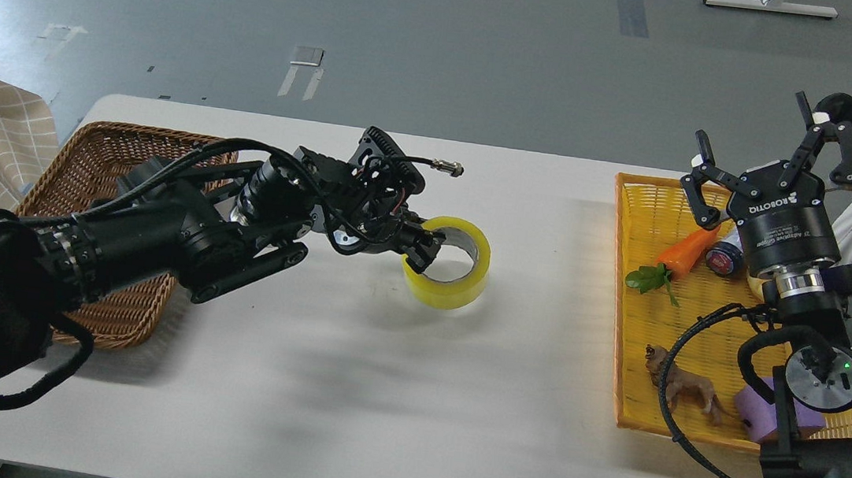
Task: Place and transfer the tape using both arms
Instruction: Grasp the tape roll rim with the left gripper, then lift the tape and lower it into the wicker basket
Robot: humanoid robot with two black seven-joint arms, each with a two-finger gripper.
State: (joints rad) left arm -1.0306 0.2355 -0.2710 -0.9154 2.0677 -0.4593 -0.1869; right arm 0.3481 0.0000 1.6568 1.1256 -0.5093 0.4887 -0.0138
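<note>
Near right: yellow tray (623,355) holds a purple block (753,408) and a brown toy animal (684,386); farther in, a carrot (684,254) with green leaves. Right gripper (771,160) hangs above the tray's far end, fingers spread, holding nothing. Table (347,389) centre: tape (448,267) stands tilted, core facing up and right. Left gripper (421,245) is clenched on the tape's left wall, one finger inside the core. Far left: wicker basket (98,157), behind the left arm.
</note>
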